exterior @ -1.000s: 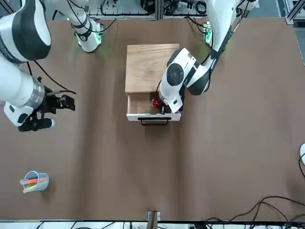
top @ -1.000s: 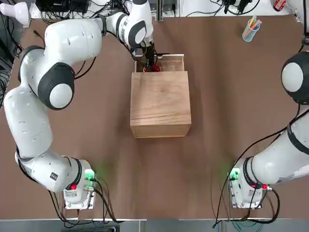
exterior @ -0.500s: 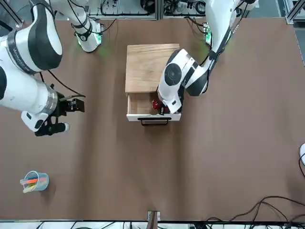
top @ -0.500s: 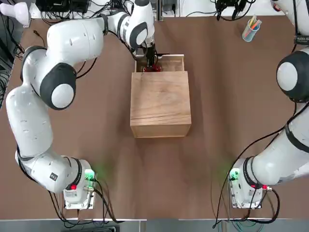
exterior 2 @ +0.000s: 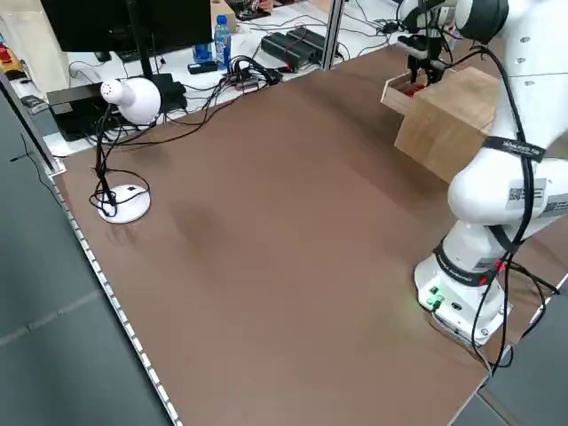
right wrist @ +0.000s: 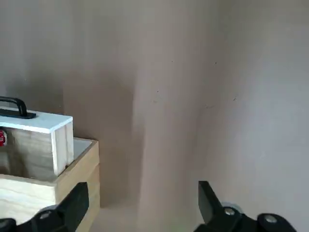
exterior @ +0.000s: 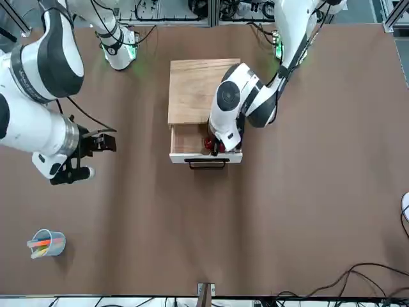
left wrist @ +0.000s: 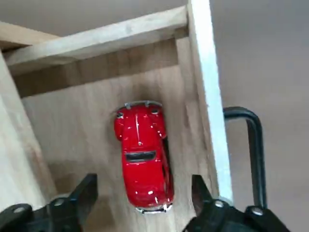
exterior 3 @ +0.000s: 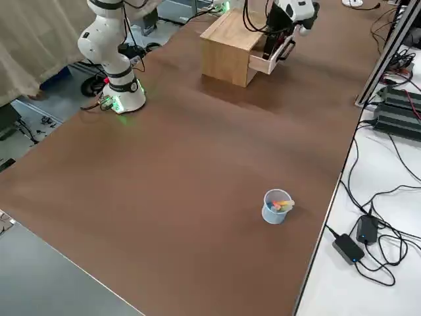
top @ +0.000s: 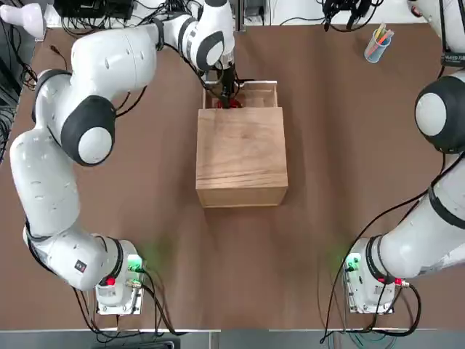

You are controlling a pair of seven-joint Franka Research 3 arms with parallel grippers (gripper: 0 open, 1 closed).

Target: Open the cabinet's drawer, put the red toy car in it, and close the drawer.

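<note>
Since the earlier frame we note the left end effector (left wrist: 140,203) has spread its fingers wide, releasing the red toy car (left wrist: 142,157), which lies on the floor of the open drawer (top: 263,89) projecting from the cabinet (top: 241,156). The fingers appear clear of the car. The right end effector (exterior: 102,142) hovers wide open above the bench (top: 349,145), well apart.

a small clear cup (exterior: 47,244) of colored pens on the brown table (exterior: 287,211), far from both claws; a white desk lamp (exterior 2: 127,99) on the table near its edge, well away from the claws; a water bottle (exterior 2: 222,43), black cables (exterior 3: 368,197) and boxes past the table
</note>
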